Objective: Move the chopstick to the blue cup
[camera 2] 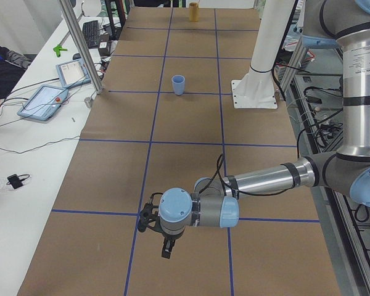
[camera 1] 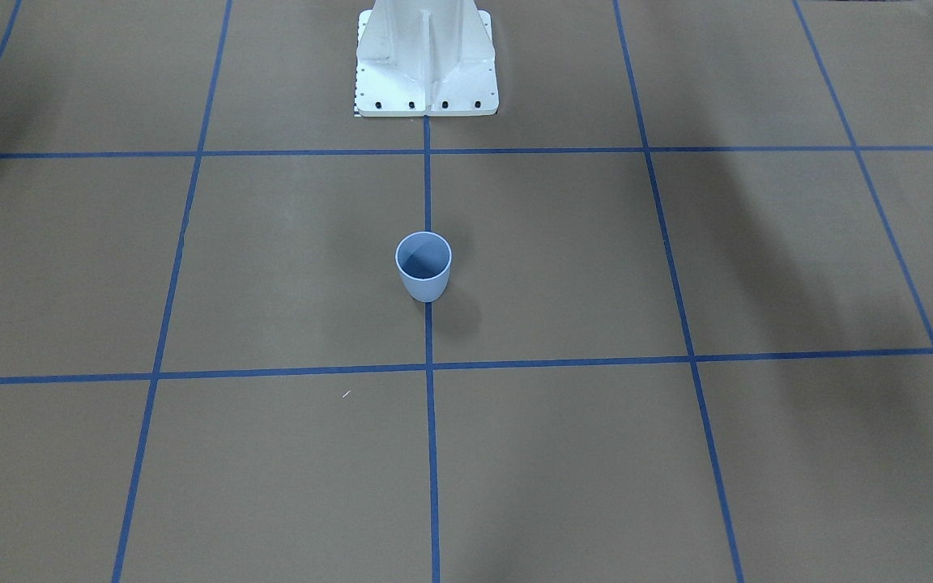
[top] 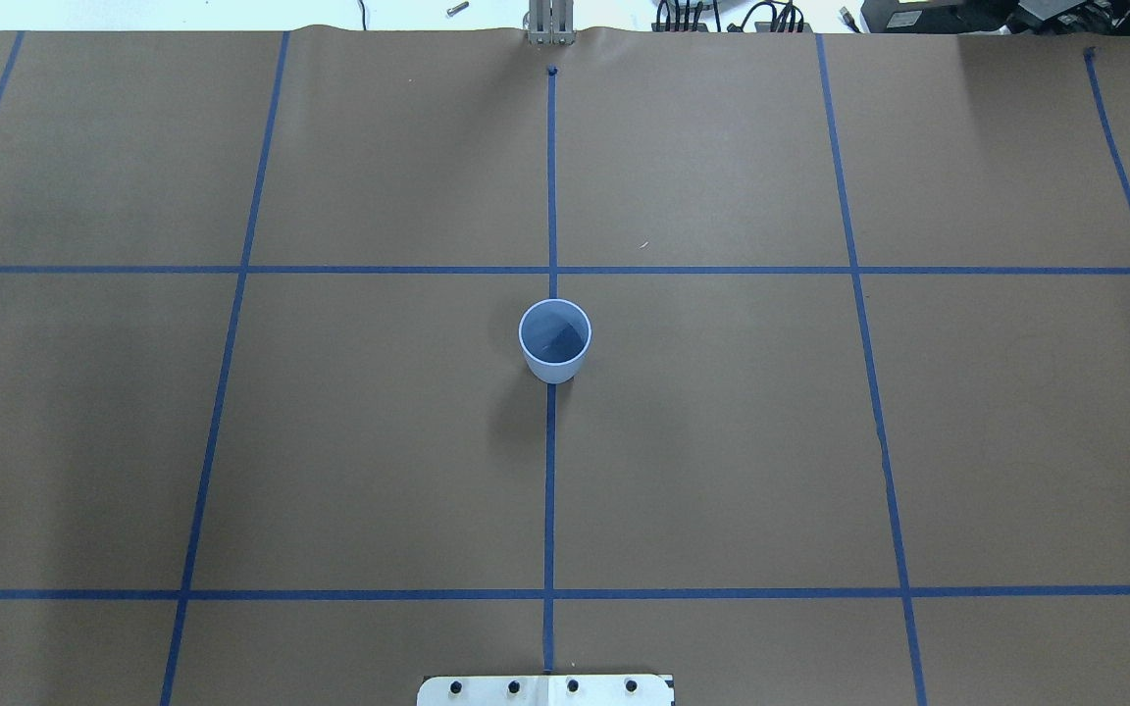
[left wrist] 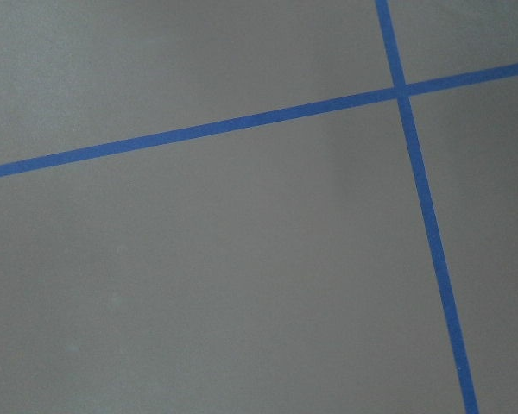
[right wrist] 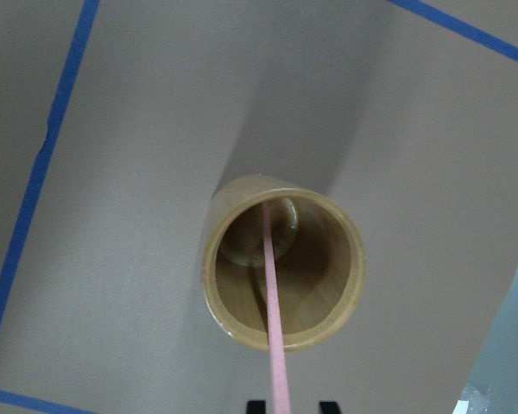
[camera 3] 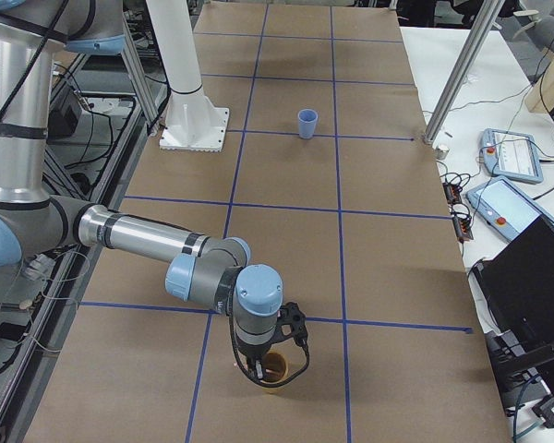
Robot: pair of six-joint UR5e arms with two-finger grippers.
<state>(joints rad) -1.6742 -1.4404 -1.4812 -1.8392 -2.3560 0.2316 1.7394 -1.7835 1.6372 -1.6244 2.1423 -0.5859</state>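
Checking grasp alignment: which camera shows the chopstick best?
Right wrist-mounted: the chopstick runs from inside the bamboo cup down between the fingertips of the right gripper, sharp and close. Exterior right shows only that cup under the gripper, stick hidden. Exterior left shows the cup far off, stick too small to tell. Other views miss it.

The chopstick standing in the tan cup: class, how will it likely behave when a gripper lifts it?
The chopstick looks straight along its visible length, so it is probably stiff. It is very thin, so likely light and apt to pivot when pinched. It leans loosely in the wide tan cup, so it should lift out freely.
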